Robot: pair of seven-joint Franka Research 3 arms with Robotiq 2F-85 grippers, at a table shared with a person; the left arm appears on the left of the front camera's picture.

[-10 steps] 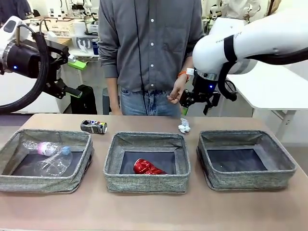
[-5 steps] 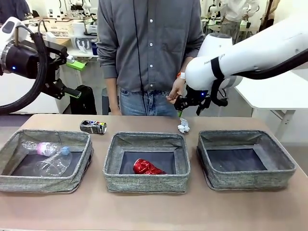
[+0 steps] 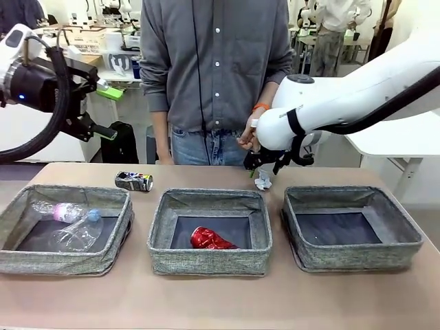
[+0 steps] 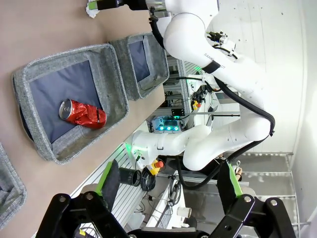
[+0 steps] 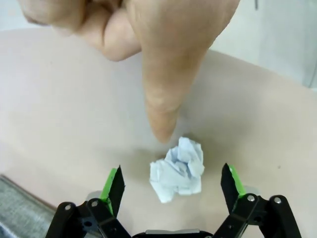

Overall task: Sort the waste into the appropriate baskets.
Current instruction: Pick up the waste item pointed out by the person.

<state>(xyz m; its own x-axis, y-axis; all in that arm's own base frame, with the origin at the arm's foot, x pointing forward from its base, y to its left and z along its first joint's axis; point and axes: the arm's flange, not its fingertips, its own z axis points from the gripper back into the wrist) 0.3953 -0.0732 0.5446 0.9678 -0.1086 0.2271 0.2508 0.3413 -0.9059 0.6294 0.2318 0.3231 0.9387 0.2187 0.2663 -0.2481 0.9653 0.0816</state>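
A crumpled white paper wad (image 3: 262, 181) lies on the table behind the middle basket (image 3: 210, 261). My right gripper (image 3: 266, 167) hangs open just above it. In the right wrist view the wad (image 5: 178, 171) sits between the green pads of that open gripper (image 5: 172, 187), and a person's finger (image 5: 161, 114) points down at it. A crushed red can (image 3: 210, 239) lies in the middle basket. The left basket (image 3: 62, 265) holds two clear bottles. A dark can (image 3: 134, 181) lies behind it. My left gripper (image 3: 108, 110) is raised at the far left, open and empty.
The right basket (image 3: 357, 258) holds nothing. A person stands at the far edge, one hand (image 3: 249, 134) low beside my right gripper. The left wrist view shows the red can (image 4: 81, 113) in its basket (image 4: 116, 79) from high up, to the upper left of my open fingers (image 4: 110, 178).
My right arm has swung left and down, bringing its open gripper over the paper wad. The left arm and the waste have not moved.
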